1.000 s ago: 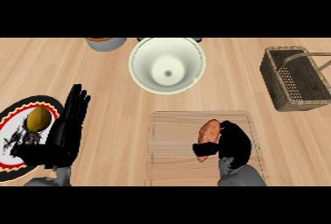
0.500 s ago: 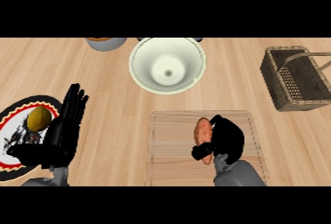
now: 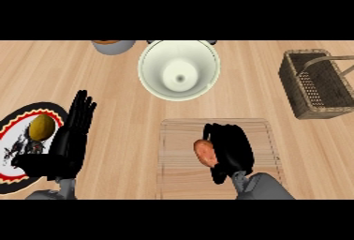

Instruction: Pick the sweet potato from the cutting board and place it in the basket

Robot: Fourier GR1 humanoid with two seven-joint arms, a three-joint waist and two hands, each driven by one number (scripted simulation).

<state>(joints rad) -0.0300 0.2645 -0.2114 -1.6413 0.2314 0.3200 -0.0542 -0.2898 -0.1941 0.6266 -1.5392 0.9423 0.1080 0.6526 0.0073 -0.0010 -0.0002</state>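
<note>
Now the oval orange sweet potato (image 3: 203, 152) at six o'clock is wrapped closer by the black right hand (image 3: 232, 148); the left hand (image 3: 69, 140) is held flat.

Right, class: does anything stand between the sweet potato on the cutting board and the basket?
Nothing visible does. The right hand is curled round the sweet potato on the cutting board. The basket sits further away and to the right, with only bare counter between them. The white bowl stands left of that path.
</note>
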